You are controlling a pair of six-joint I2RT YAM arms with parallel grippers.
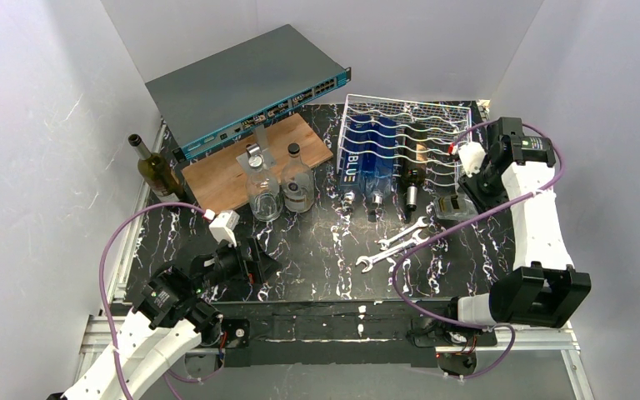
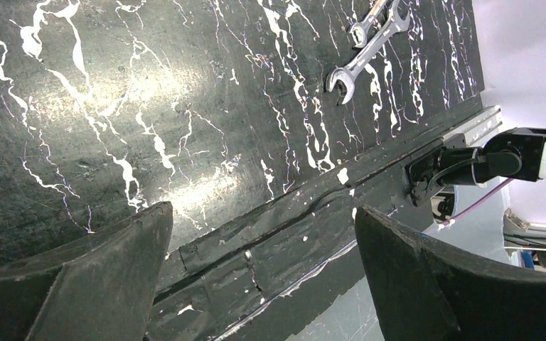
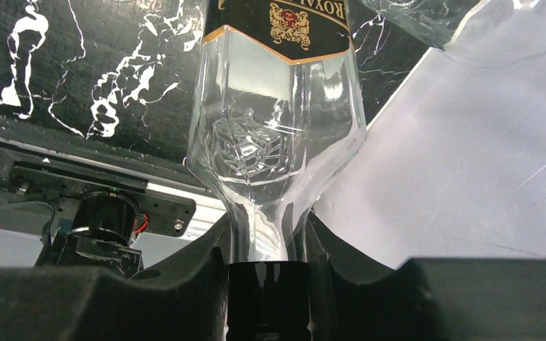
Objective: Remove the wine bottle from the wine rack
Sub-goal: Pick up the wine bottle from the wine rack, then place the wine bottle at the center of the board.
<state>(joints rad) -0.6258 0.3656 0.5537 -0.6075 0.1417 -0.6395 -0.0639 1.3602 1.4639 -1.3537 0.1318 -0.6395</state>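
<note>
Inside the right gripper (image 3: pixel 266 245) sits the wine bottle (image 3: pixel 279 131), neck-first.

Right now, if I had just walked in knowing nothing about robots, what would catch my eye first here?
The right gripper is shut on the neck of a clear bottle with a black label, just off the right front corner of the white wire rack. A bright blue bottle lies in that rack, with a dark bottle beside it. The left gripper hangs open over the black marbled table, near its front edge.
</note>
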